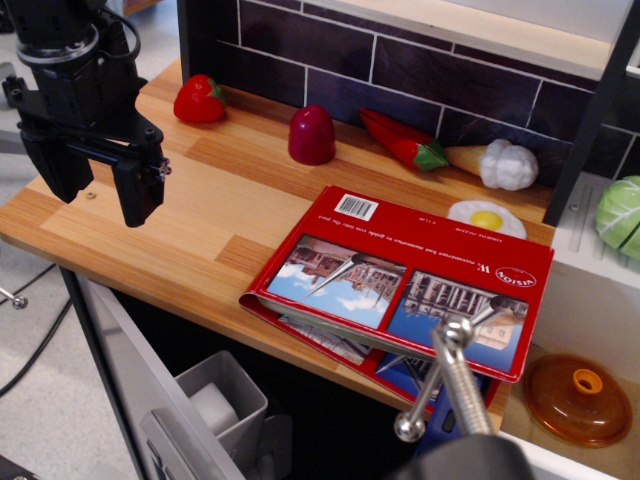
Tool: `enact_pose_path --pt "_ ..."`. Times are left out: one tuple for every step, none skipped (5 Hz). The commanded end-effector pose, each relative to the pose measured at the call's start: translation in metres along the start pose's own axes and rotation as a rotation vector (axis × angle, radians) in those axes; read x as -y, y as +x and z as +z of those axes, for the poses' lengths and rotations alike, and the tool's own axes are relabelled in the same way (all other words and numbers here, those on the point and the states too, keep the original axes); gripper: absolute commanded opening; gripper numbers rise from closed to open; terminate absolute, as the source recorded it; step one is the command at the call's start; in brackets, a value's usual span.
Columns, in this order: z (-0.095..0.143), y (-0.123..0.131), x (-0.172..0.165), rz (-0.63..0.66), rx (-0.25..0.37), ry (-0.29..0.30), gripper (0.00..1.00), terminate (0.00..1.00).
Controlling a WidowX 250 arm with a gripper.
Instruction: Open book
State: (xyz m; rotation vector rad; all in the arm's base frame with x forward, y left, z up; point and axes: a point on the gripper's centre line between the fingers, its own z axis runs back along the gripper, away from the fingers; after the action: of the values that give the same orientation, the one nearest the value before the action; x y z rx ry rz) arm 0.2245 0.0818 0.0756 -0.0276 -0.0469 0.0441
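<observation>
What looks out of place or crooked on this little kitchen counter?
The red book lies askew, its near edge hanging past the counter front, cover lifted slightly so pages show. The gripper hangs open far to its left.

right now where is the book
The book lies at the right front of the wooden counter, overhanging its front edge, just in front of the fried egg and well right of the gripper.

View: a single camera, set high and off the front edge of the light wooden counter (200,200).
Facing: down and inward at a slant, toward the dark tiled back wall (420,70).
Nearness: middling; the large red-covered book (400,280) fills the lower centre, the black two-fingered gripper (95,190) hangs upper left.
Shared ground: only one view.
</observation>
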Motion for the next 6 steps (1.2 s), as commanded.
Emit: enact_pose_path --pt "0.000 0.000 0.000 0.000 0.000 0.000 1.00 0.00" --pt "0.014 0.002 0.037 0.022 -0.010 -0.043 1.00 0.00" --pt "0.022 0.009 0.087 0.026 -0.004 -0.080 1.00 0.00" --pt "0.027 0.020 0.137 0.053 0.044 -0.103 1.00 0.00" --pt "0.020 0.030 0.188 0.040 0.100 -0.069 1.00 0.00" --pt "0.001 0.044 0.227 0.049 0.076 -0.030 1.00 0.00"
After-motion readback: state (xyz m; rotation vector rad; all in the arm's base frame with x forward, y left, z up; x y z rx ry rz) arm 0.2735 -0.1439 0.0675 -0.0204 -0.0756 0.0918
